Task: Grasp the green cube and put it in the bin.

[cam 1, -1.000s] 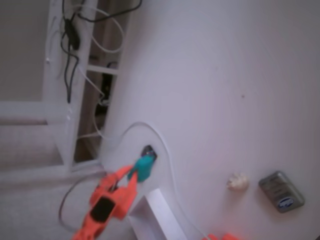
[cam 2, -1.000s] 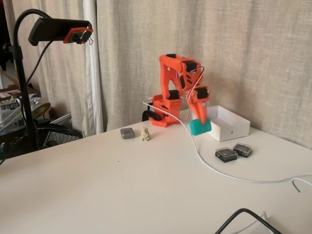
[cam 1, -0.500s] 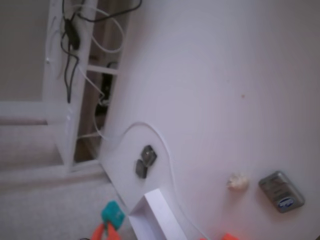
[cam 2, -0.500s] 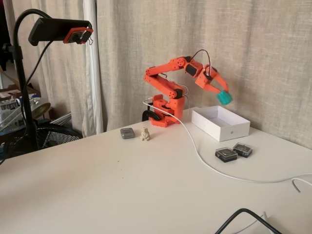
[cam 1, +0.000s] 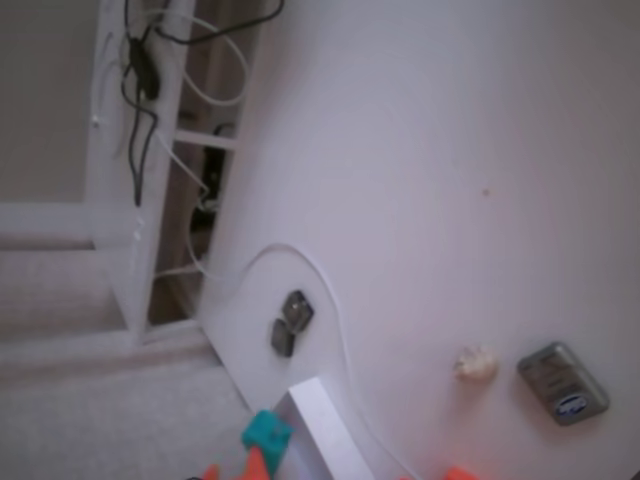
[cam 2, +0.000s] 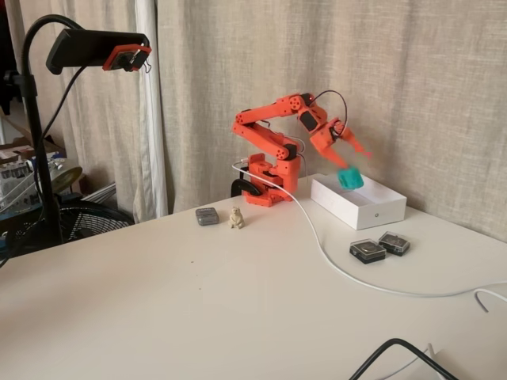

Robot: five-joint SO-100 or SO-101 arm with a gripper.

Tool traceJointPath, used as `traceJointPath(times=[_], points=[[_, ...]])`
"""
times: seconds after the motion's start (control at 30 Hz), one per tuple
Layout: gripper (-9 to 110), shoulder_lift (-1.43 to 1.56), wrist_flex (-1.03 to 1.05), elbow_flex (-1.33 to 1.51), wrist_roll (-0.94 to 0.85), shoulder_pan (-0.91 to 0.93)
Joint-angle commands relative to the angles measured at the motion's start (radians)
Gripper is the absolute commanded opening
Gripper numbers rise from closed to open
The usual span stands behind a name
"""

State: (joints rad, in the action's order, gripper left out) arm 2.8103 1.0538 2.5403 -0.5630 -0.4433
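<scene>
From the side fixed view the whole orange arm (cam 2: 273,146) shows, reaching out from its base toward the bin (cam 2: 358,201), a white straight-walled box on the white table (cam 2: 198,301). The gripper (cam 2: 352,150) hangs above the bin with its jaws spread apart, holding nothing. The green cube (cam 2: 348,179) is just below the fingers and touching the tip of one, in the air right over the bin's open top.

The fixed view from above shows almost none of that: only orange finger tips at the bottom edge, the cube (cam 1: 266,434) at the near corner of the bin (cam 1: 318,432), and a slice of the bin's thin wall. It does show a white shelf frame (cam 1: 135,170) hung with black cables beside the table, which the side view lacks.

Around the bin: two small dark grey square pieces (cam 2: 380,247) lie side by side on the table just in front of it, and a white cable (cam 2: 333,265) curves past them from the arm's base. Left of the base sit a grey rounded device (cam 2: 207,216) and a small cream figurine (cam 2: 236,218). Beige curtains hang behind.
</scene>
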Motion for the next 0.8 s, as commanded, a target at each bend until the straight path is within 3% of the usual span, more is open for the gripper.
traceJointPath(times=[0.0,0.13,0.2,0.37,0.53,0.6,0.7,0.77], points=[[33,-0.021,-0.129,0.008,0.006,-0.02],[35,-0.067,-0.215,0.04,-0.084,-0.055],[36,-0.098,-0.359,0.077,-0.123,-0.067],[37,-0.13,-0.324,0.156,-0.268,-0.034],[36,-0.089,-0.388,0.244,-0.281,-0.043],[37,-0.051,-0.301,0.242,-0.287,-0.049],[36,-0.026,-0.345,0.245,-0.281,-0.069],[35,-0.023,-0.483,0.247,-0.265,-0.1]])
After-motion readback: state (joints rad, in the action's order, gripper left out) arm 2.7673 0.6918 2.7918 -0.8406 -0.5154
